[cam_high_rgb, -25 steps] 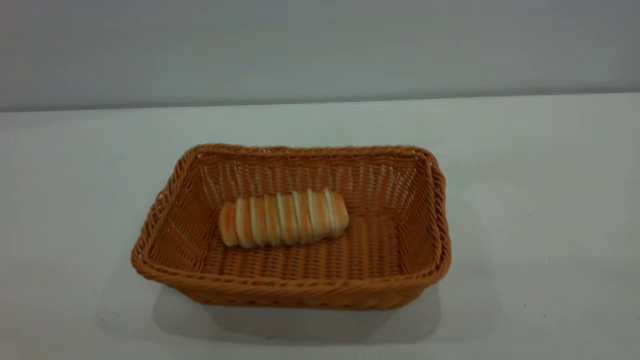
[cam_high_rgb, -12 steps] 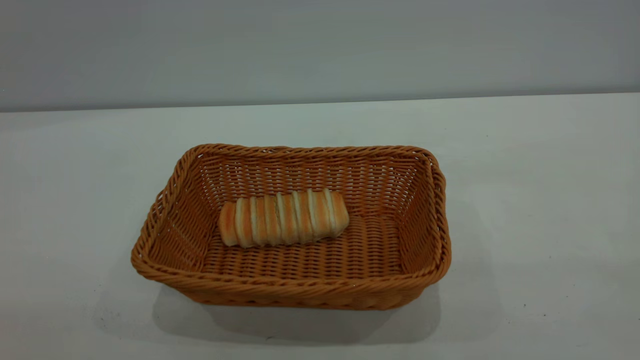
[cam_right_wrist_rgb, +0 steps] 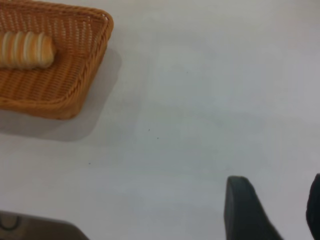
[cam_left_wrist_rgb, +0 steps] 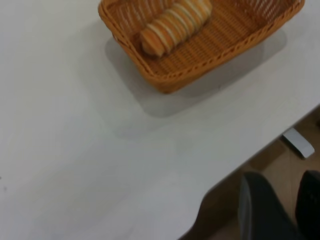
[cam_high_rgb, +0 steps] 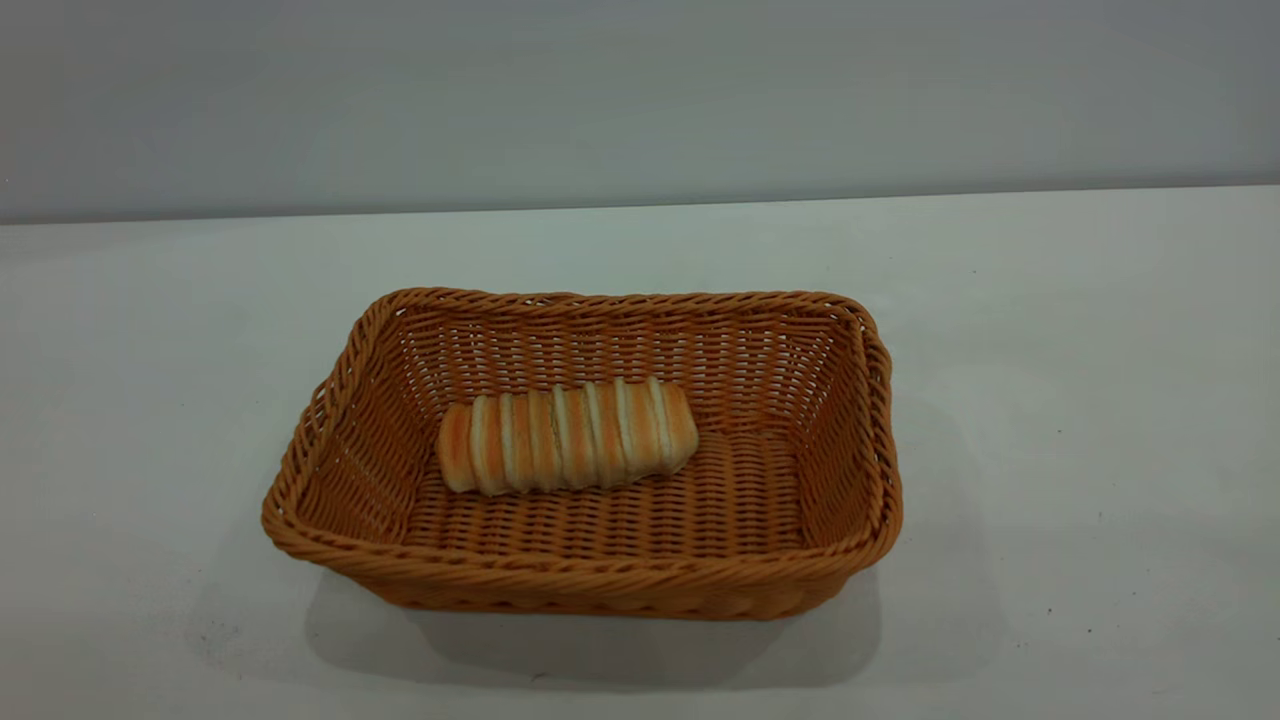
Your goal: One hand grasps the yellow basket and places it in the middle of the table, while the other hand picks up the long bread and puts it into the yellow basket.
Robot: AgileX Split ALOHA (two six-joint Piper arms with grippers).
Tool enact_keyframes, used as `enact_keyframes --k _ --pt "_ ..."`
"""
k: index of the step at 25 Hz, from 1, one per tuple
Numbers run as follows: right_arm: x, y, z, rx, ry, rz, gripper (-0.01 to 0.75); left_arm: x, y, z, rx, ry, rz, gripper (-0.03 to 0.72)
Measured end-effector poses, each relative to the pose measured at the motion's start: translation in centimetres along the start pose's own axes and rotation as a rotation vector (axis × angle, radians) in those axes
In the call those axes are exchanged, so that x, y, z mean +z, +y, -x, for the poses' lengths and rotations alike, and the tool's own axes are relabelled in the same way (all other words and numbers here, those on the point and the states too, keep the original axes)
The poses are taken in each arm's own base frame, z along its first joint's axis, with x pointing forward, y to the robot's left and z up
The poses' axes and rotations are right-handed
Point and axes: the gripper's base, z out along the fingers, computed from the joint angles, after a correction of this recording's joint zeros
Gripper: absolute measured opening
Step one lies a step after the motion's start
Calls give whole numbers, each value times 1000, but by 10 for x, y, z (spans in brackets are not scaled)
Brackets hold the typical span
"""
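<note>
Table (cam_high_rgb: 1050, 330): wide, white. Yellow basket (cam_high_rgb: 585, 580) sits mid-table, long side across exterior view. Long bread (cam_high_rgb: 567, 436) lies inside on basket floor, long axis parallel to basket's long side, touching no wall. Judged: both placements done; no grasp left, arms need only stay clear. Left gripper (cam_left_wrist_rgb: 276, 210) well apart from basket, past table edge, fingers spread, empty. Right gripper (cam_right_wrist_rgb: 280, 212) over bare table, well apart, fingers spread, empty.

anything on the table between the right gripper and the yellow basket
Nothing: the right wrist view shows only bare table between the right gripper and the yellow basket.
</note>
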Motion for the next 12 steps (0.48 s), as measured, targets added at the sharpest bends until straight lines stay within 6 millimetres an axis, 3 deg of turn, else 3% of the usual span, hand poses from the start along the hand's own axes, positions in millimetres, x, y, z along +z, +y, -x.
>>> enact_keyframes --k 12 --pt "0 0 0 0 0 0 345 9 0 -5 4 32 -3 242"
